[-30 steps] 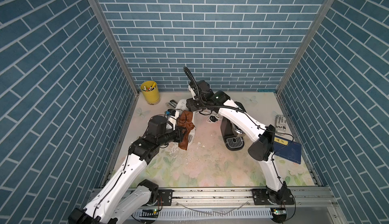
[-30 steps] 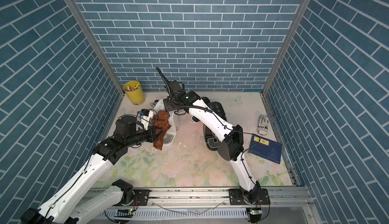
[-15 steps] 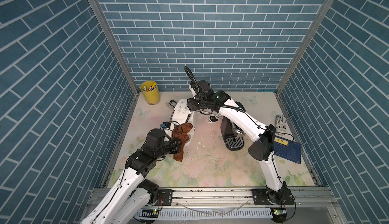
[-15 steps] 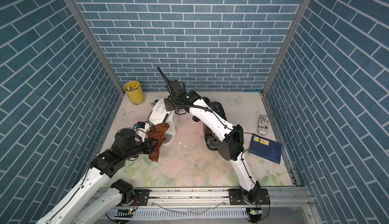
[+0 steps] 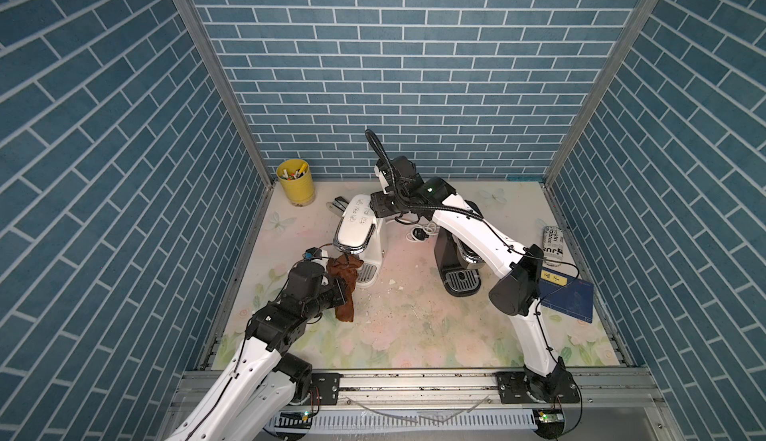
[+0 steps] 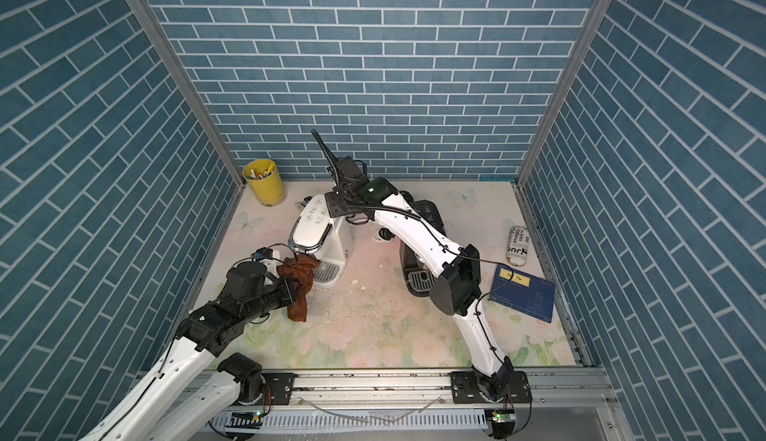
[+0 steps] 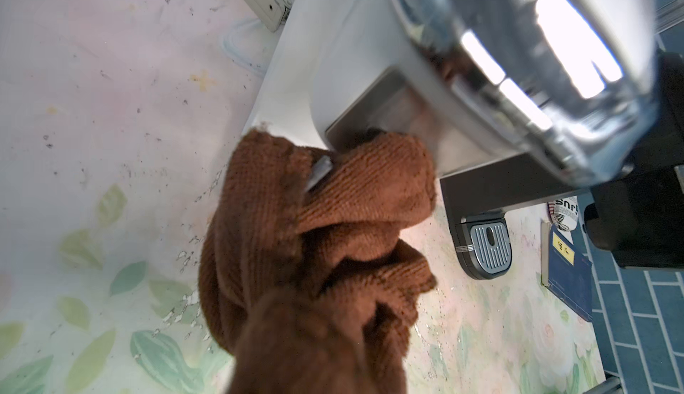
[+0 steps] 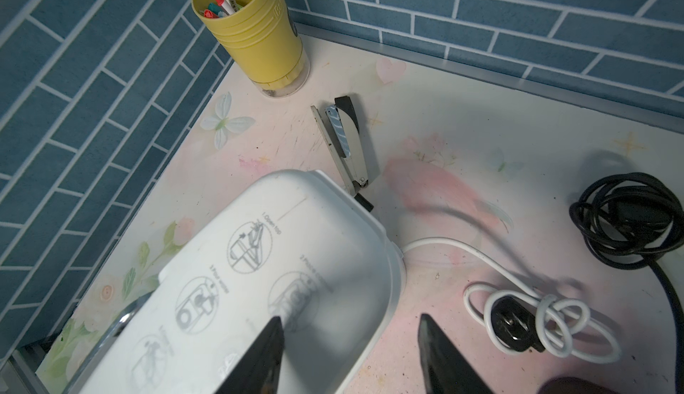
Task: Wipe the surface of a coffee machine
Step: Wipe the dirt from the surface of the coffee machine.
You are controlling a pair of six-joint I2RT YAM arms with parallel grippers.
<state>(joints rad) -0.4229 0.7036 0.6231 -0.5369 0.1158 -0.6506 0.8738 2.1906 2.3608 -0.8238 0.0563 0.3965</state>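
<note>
A white coffee machine stands at the back left of the floral table. My left gripper is shut on a brown cloth that hangs from it. The cloth's top fold lies against the machine's low front, next to the drip tray; the cloth hides the fingers in the left wrist view. My right gripper is open at the machine's rear top. One finger is over the printed lid, the other beside its edge.
A black coffee machine stands under my right arm. A yellow pen cup and a stapler are at the back left. Coiled white cord and black cord lie behind. A blue book and printed can lie right.
My left arm has drawn back and down, taking the cloth from the machine's upper side to its low front by the drip tray. The right arm has not moved.
</note>
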